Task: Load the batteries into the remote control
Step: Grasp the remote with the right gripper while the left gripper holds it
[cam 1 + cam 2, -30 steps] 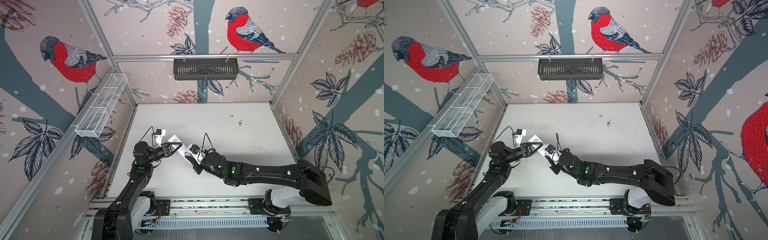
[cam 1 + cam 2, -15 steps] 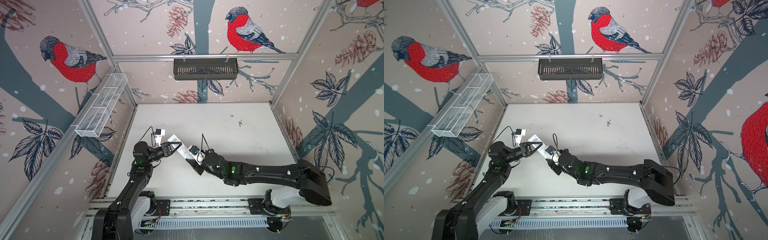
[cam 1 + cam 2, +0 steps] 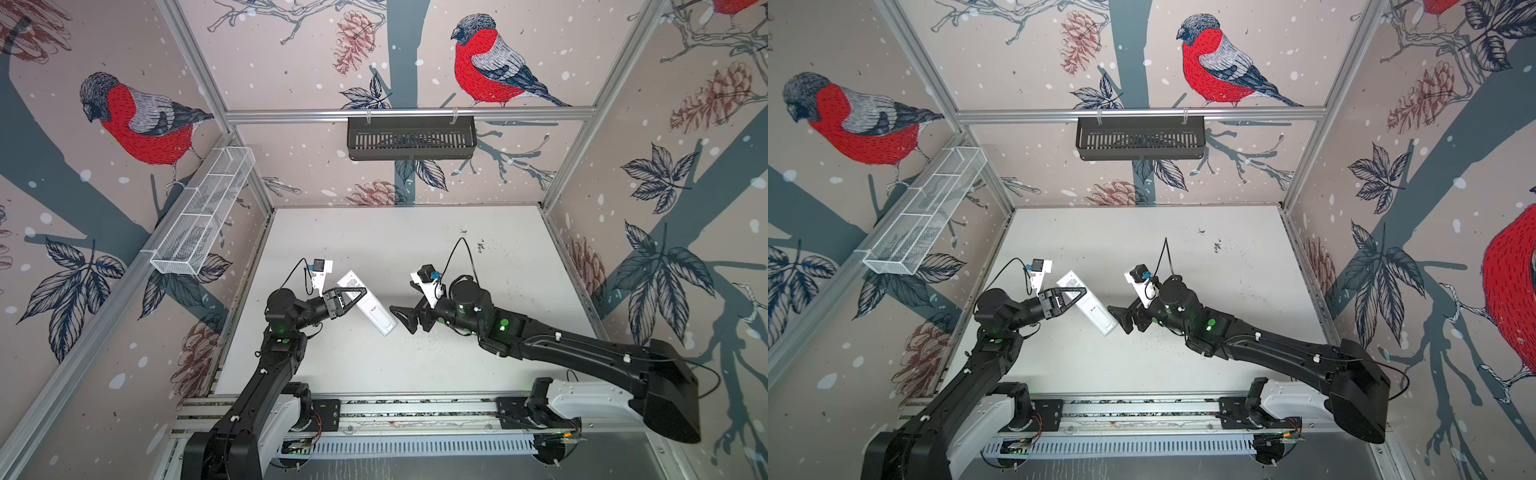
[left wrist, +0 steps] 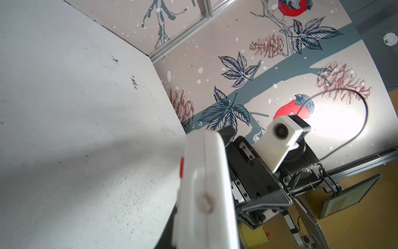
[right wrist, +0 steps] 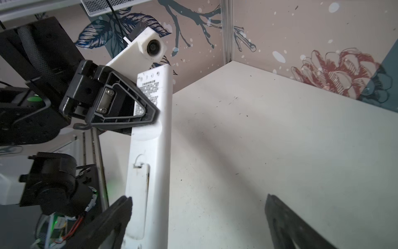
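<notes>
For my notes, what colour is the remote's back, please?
The remote control is white; clearest in right wrist view.

Both top views: high above the front edge of the table [image 3: 415, 249], looking steeply down; whole table and three walls in frame. Left wrist view: very near the remote [image 4: 206, 194], facing the right arm's camera [image 4: 280, 131] and the right wall. Right wrist view: near, facing along the remote to the left arm's camera [image 5: 153, 46] and the table's back-left corner. All four share the remote.
</notes>
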Motion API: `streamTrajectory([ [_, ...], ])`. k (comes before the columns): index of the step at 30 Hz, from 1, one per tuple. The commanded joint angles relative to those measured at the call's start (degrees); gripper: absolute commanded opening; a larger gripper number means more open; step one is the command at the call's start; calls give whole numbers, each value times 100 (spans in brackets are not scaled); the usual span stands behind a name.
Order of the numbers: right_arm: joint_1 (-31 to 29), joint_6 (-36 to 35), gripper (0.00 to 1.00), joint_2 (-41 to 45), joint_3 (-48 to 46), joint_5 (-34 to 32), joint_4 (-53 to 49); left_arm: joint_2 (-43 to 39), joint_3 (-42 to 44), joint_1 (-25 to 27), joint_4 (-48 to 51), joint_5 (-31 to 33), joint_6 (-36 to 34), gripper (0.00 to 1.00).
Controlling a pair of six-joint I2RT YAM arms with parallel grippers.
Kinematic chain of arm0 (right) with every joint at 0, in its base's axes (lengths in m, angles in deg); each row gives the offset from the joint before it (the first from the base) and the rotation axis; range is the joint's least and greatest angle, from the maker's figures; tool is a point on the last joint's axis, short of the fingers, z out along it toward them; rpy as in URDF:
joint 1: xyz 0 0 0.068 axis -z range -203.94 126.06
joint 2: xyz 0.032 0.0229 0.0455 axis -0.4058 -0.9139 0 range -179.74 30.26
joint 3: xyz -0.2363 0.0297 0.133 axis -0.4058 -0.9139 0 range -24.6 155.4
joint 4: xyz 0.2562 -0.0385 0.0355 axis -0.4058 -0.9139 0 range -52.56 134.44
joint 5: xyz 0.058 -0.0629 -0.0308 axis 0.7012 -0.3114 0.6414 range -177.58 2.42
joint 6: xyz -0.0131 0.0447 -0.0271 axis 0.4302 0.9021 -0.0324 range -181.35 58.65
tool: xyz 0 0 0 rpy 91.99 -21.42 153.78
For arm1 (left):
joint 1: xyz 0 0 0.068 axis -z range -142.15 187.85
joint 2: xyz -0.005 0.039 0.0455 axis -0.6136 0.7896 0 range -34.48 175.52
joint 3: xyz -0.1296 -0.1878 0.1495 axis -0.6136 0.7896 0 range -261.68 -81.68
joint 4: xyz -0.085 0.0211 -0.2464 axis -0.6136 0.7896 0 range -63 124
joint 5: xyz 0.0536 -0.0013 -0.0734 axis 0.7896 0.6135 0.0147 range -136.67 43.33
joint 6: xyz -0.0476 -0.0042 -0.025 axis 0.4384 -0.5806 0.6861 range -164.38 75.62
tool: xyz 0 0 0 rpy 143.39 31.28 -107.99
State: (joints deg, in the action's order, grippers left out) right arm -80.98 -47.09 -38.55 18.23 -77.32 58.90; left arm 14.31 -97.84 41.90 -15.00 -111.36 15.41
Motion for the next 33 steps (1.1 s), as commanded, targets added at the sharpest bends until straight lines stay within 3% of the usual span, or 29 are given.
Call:
streamTrajectory([
  [1,200,268,99,-124,146,1496,-222,-143,21,164,-619,-86,-20,0],
  [4,246,234,99,-261,208,1944,-294,-277,21,295,-633,-51,-81,0],
  [11,237,271,99,-458,168,1997,-241,-410,35,386,-569,4,-154,0],
  [18,254,285,100,-737,209,1125,-561,-353,31,386,-702,-70,-53,0],
  [22,305,320,100,-826,212,1067,-516,-373,34,379,-753,-80,-13,0],
  [33,605,314,99,-1301,491,1830,-214,-378,75,464,-1169,-211,242,0],
])
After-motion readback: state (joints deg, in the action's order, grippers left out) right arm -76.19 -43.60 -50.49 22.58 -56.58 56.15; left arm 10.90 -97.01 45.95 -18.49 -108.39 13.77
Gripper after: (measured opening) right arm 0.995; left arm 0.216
